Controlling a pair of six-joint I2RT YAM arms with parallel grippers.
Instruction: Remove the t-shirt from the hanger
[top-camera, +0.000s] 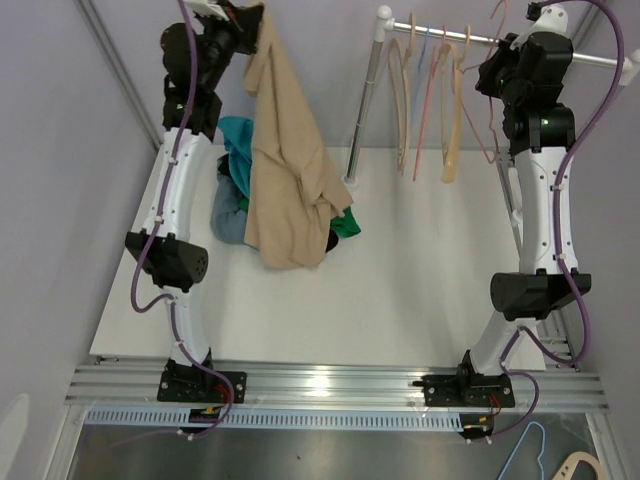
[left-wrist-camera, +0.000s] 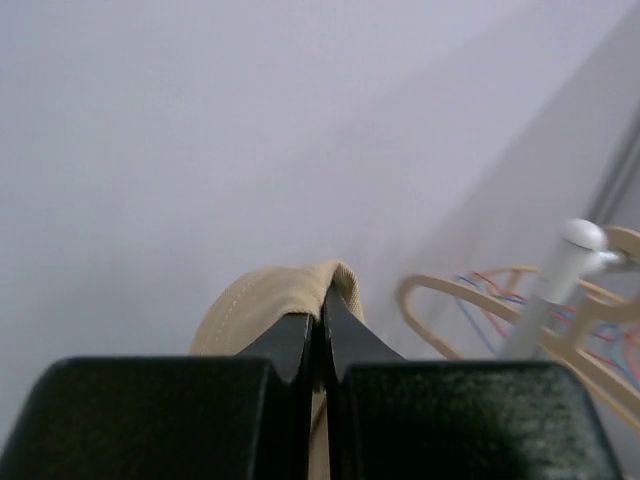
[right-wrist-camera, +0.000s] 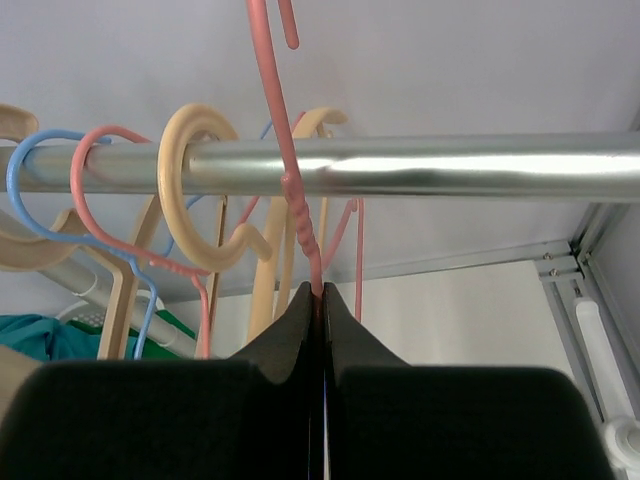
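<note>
Top view: t-shirt hangs long axis vertical from left gripper, lower end by clothes pile. Right gripper well apart, at rail.
Left wrist: jaws clamped on tan fold; rest of shirt cut off.
Right wrist: jaws pinch pink hanger neck. Hanger apparently bare; shoulders hidden.

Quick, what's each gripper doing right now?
Left gripper: shut on the tan t-shirt.
Right gripper: shut on the pink hanger.
</note>
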